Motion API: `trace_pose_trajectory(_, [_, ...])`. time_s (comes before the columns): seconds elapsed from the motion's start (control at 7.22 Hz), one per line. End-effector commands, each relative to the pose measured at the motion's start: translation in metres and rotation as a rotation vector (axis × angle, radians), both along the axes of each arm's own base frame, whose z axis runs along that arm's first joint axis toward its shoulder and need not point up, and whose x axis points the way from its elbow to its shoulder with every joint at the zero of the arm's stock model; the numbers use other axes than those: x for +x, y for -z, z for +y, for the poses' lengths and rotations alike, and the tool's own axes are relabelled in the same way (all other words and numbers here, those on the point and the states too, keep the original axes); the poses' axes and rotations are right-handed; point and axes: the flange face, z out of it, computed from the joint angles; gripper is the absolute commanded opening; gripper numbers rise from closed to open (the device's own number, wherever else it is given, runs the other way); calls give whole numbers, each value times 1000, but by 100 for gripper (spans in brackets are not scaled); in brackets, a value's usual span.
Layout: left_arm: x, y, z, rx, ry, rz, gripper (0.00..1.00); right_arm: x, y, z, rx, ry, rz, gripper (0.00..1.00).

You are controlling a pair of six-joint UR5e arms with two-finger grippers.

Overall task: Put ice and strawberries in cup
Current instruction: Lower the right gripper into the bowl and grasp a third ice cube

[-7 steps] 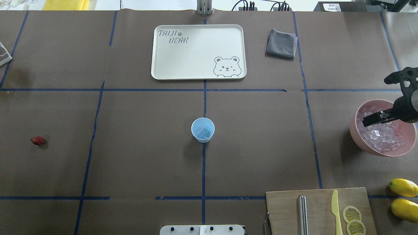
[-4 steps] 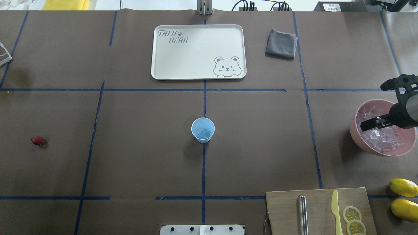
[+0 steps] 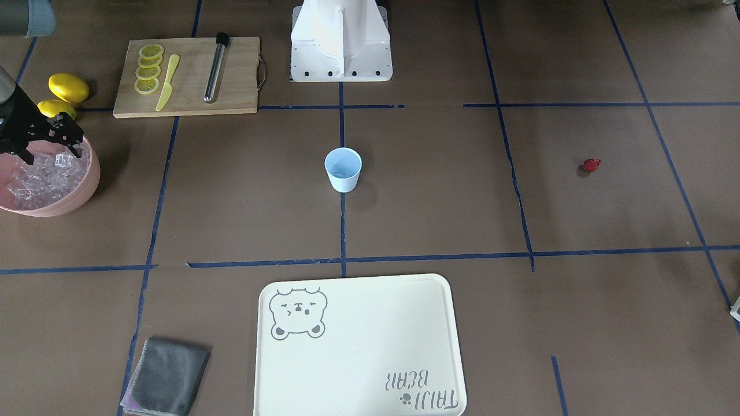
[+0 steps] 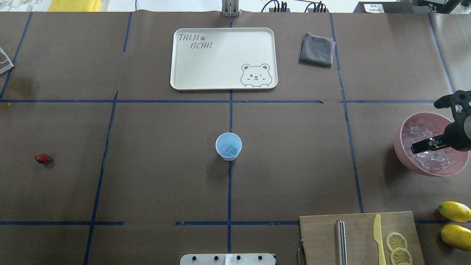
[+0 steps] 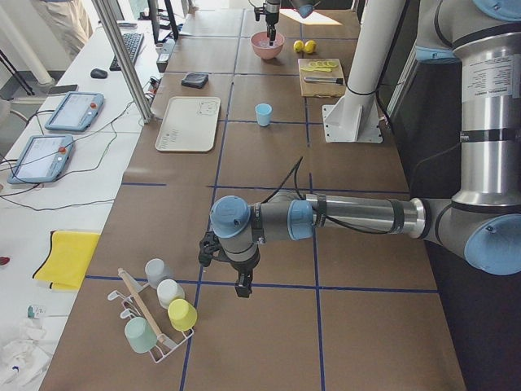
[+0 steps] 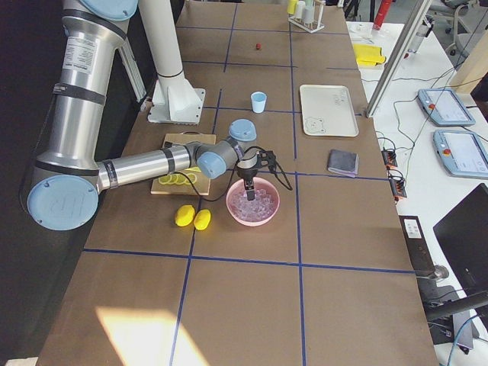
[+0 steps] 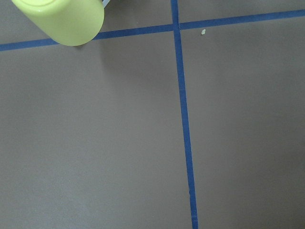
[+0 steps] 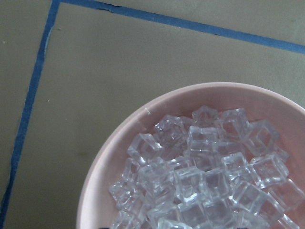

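Right claw (image 4: 415, 148), spread untellable, over ice (image 4: 433, 160) just inside pink bowl (image 4: 399, 150) rim; cup (image 4: 228, 158) well apart

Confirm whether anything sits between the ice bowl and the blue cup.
Nothing visible. Only bare table lies between the pink bowl of ice and the cup; the cutting board and gray cloth sit off that line.

Light blue cup (image 4: 228, 146), dark red strawberry (image 4: 42, 158), pink bowl (image 4: 399, 149), clear ice (image 8: 205, 181).
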Motion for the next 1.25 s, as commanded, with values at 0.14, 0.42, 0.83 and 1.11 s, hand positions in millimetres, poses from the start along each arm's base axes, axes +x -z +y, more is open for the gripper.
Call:
trace_pose_trajectory(0.14, [0, 0, 0, 1, -1, 0, 100, -8, -8, 4, -13, 17, 8, 85])
trace_pose_trajectory(0.42, [0, 0, 0, 0, 0, 0, 100, -12, -6, 5, -11, 28, 6, 81])
trace_pose_trajectory(0.83, [0, 0, 0, 0, 0, 0, 100, -13, -7, 6, -12, 31, 7, 39])
trace_pose_trajectory(1.11, [0, 0, 0, 1, -1, 0, 100, -12, -5, 7, -6, 33, 5, 3])
